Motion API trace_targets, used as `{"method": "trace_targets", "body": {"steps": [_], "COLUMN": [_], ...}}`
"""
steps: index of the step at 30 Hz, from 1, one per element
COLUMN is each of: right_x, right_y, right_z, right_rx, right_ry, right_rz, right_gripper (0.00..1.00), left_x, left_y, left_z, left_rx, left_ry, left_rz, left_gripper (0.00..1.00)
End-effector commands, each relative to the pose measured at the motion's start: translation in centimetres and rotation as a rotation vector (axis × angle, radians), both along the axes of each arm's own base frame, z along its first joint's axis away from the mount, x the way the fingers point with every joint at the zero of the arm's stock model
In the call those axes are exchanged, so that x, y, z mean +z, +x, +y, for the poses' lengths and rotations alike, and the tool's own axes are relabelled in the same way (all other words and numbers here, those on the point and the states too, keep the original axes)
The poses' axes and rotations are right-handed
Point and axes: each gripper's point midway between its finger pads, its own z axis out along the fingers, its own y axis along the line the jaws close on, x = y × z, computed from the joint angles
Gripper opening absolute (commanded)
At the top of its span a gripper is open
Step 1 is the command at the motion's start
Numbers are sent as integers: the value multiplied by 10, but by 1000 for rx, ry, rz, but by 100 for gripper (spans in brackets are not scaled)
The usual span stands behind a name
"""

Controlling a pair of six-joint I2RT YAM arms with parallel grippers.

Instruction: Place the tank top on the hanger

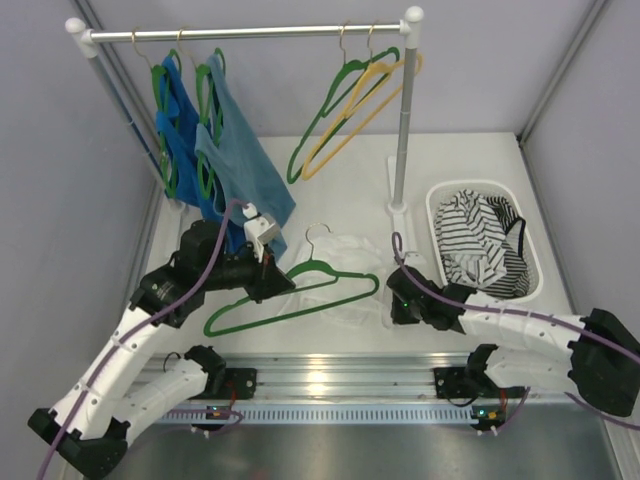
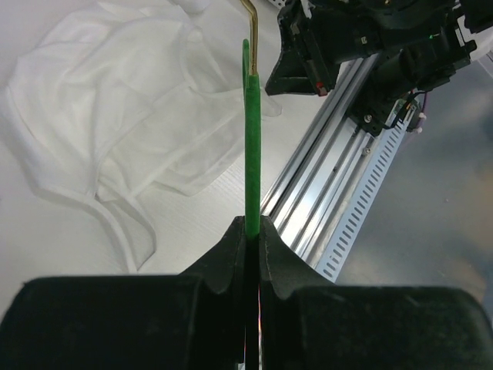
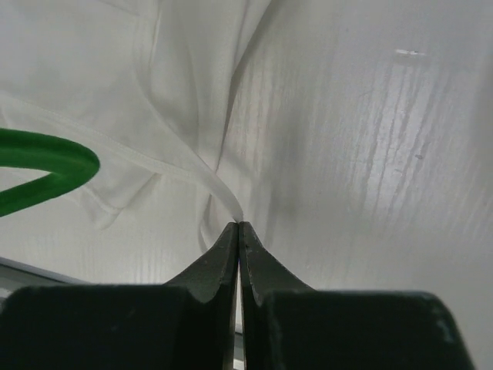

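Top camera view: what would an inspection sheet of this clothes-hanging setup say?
Surface: white table.
Job's things: white tank top crumpled on it; green hanger overlapping it.
Clutter: basket holding striped garment; rack with blue tops and spare hangers.
Grippers: left gripper shut on hanger; right gripper shut on tank top.
Cables: purple cables along both arms.
Surroundings: grey walls.

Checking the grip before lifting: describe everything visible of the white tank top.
The white tank top is thin, soft, slightly sheer cloth, crumpled on the table near its front edge. The green hanger overlaps its near side in the top view. The right pincer is shut on a narrow edge strip.
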Motion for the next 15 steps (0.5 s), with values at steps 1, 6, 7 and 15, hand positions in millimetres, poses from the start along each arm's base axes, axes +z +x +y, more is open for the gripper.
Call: {"method": "trace_targets", "body": {"steps": [1, 6, 7, 15], "right_x": [35, 58, 59, 75], "right_y": [21, 26, 26, 31], "right_z": [0, 2, 1, 0], "right_rx": [-74, -79, -81, -96], "right_ry": [43, 84, 79, 90], "right_rz": [-106, -141, -141, -166], "right_gripper": [0, 0, 0, 0], "left_x": [10, 3, 2, -2], "left_y": [-3, -1, -2, 4], "left_z": [-6, -11, -13, -24], "left_rx": [-49, -63, -71, -104], "left_ry": [-22, -19, -19, -30], "left_rz": [-31, -11, -3, 12], "left_gripper": [0, 0, 0, 0]}}
